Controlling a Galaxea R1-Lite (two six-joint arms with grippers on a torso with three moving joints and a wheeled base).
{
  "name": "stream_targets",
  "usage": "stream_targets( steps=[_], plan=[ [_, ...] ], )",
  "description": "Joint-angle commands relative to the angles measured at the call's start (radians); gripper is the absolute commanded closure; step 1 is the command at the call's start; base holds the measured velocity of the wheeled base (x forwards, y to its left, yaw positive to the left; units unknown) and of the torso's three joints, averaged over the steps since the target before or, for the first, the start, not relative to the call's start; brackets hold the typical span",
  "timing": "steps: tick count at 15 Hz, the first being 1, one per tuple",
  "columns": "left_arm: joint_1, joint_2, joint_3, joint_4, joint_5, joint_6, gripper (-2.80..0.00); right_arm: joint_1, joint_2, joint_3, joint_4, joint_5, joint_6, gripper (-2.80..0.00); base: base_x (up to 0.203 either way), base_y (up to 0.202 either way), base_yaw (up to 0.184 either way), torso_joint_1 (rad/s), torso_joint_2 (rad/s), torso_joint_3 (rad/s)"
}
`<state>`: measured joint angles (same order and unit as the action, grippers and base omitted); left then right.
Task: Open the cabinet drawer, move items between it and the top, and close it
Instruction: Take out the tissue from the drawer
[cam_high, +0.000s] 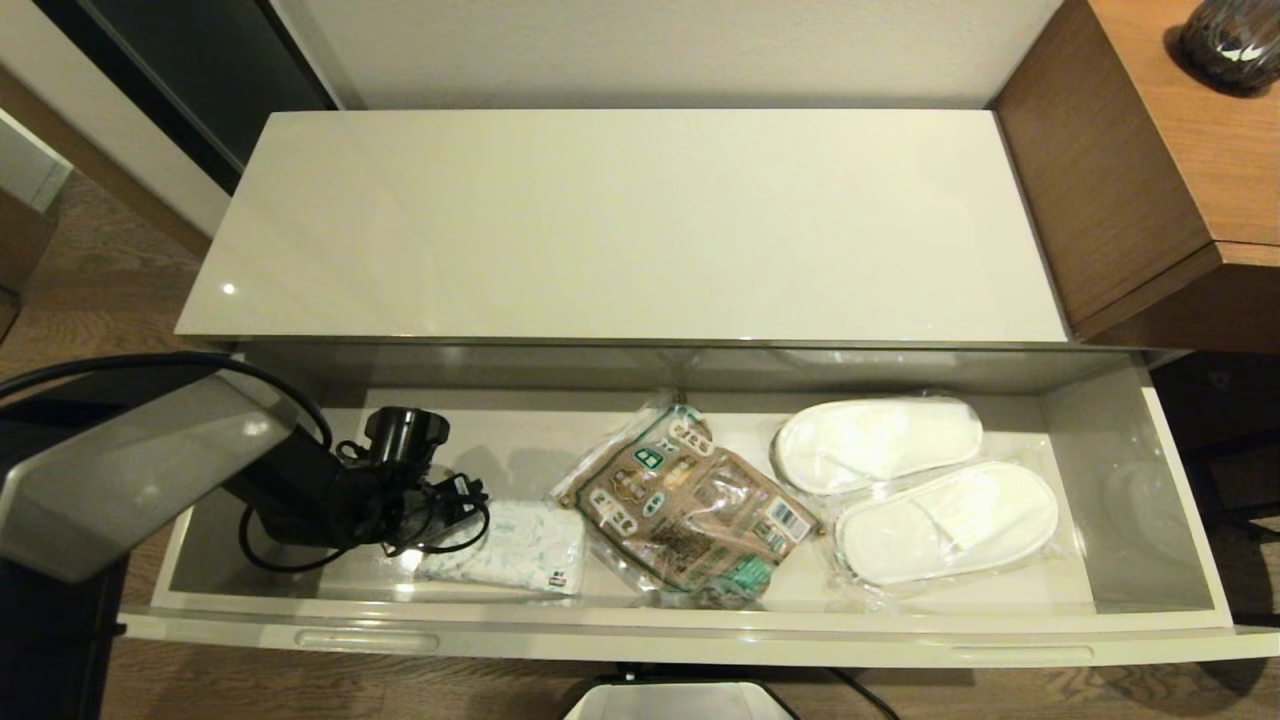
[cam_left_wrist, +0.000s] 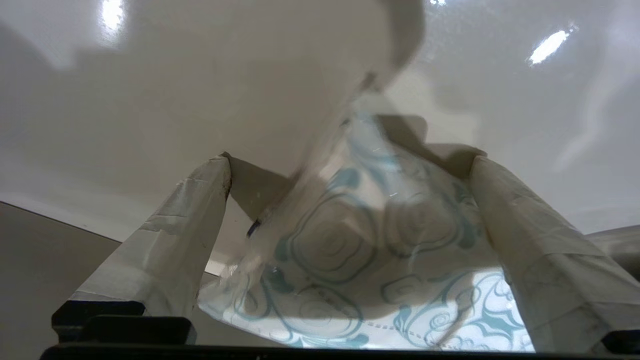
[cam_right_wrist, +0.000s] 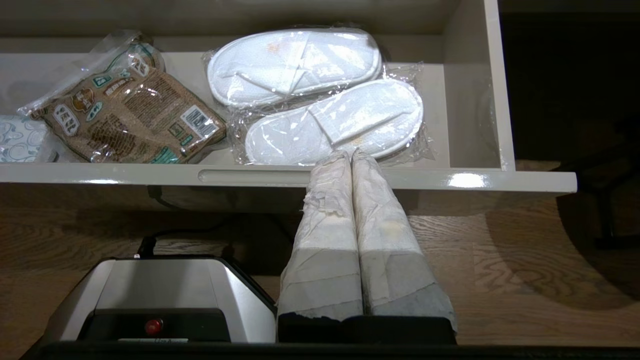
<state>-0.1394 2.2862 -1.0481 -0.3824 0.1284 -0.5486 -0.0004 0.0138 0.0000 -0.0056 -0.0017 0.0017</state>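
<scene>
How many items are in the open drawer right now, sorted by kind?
Slippers, white, in clear wrap: 2 (one pair)
White packet with blue print: 1, between the open fingers of the left gripper
Brown-and-green printed packet: 1
Total in the cabinet drawer: 4
</scene>
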Motion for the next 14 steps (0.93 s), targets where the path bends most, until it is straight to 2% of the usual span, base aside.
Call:
stream_targets(
  steps=[1, 7, 12, 13, 14],
  plan=[
    [-0.021, -0.007, 0.004, -0.004, 0.033, 0.021, -2.8, 0.0, 0.002, 0.002, -0.001, 0.0, 0.0, 0.0, 0.0, 0.0, 0.0, 0.0, 0.0, 0.0],
    [-0.071, -0.005, 0.016, -0.012, 0.152, 0.081, -2.8, 0.0, 0.002, 0.002, -0.001, 0.0, 0.0, 0.0, 0.0, 0.0, 0.0, 0.0, 0.0, 0.0],
    [-0.077, 0.007, 0.035, -0.029, 0.181, 0.101, -2.8, 0.0, 0.002, 0.002, -0.001, 0.0, 0.0, 0.0, 0.0, 0.0, 0.0, 0.0, 0.0, 0.0],
    [-0.077, 0.008, 0.036, -0.031, 0.185, 0.108, -2.01, 0.0, 0.002, 0.002, -0.001, 0.0, 0.0, 0.0, 0.0, 0.0, 0.0, 0.0, 0.0, 0.0],
    [-0.077, 0.02, 0.039, -0.048, 0.184, 0.111, 0.0, 0.0, 0.002, 0.002, -0.001, 0.0, 0.0, 0.0, 0.0, 0.0, 0.0, 0.0, 0.0, 0.0]
  ],
)
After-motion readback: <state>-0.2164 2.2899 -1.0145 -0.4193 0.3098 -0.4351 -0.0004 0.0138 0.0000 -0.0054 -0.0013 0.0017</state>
